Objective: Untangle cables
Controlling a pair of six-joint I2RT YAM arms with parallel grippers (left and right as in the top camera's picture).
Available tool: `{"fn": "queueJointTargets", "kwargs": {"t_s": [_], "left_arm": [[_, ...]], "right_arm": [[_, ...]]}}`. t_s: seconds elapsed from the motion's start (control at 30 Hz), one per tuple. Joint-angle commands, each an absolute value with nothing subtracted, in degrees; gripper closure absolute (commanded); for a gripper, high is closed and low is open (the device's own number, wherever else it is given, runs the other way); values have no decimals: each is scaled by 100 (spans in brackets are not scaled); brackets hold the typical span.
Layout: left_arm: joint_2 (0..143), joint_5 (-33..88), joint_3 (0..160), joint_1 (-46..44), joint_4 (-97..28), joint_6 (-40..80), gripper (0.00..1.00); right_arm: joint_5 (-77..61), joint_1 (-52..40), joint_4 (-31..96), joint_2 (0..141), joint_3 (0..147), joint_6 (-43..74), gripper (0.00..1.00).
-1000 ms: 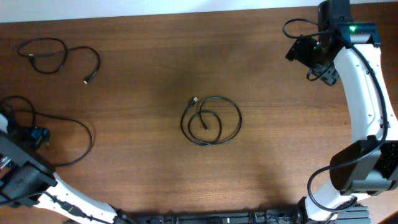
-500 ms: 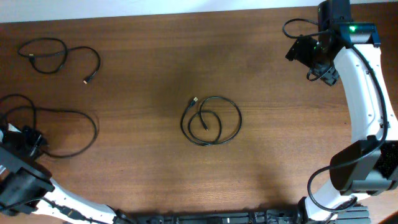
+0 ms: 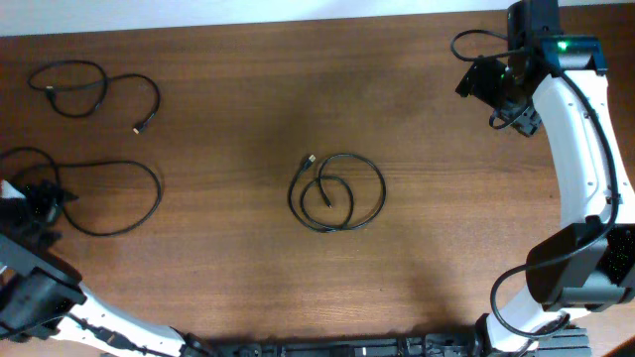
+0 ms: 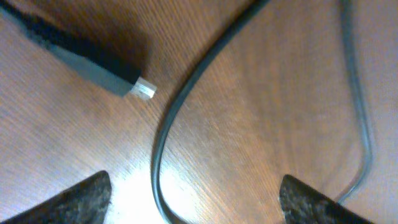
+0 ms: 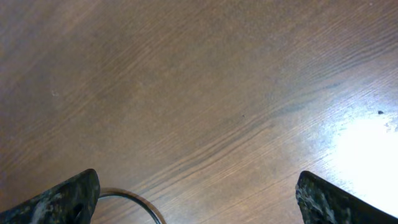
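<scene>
Three thin black cables lie apart on the brown table. One cable [image 3: 103, 89] loops at the far left back. A coiled one [image 3: 383, 193] sits at the centre. The third cable [image 3: 159, 193] makes a wide loop at the left, ending under my left gripper [image 3: 35, 203]. In the left wrist view that gripper [image 4: 196, 202] is open; the cable [image 4: 163, 149] lies on the wood between its fingers [image 4: 81, 199], touching neither. Its dark plug [image 4: 99, 65] with a light tip rests just ahead. My right gripper [image 3: 491, 84] is open at the far right back, over bare wood [image 5: 199, 199].
The table's back edge [image 3: 248, 25] runs along the top of the overhead view. The white right arm [image 3: 575, 149] stretches down the right side. A thin dark arc [image 5: 134, 200] shows at the bottom of the right wrist view; what it is cannot be told.
My left gripper has shifted slightly back. The left cable's loop has swung backward and spread further right. The right arm and the other two cables have not moved.
</scene>
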State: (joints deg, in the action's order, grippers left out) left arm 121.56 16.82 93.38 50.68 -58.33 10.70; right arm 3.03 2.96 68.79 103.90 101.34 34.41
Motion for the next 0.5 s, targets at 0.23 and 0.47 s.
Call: {"fn": "queueJointTargets", "kwargs": {"t_s": [0.23,0.47], "left_arm": [[12007,3854,11030,3068,-6309,276,7],[12009,2176,11030,779,-6372,163,9]], "right_arm": [[386,298,6877,10442,10143,3437,1],[388,298,6877,10442,10143,3437,2]]}}
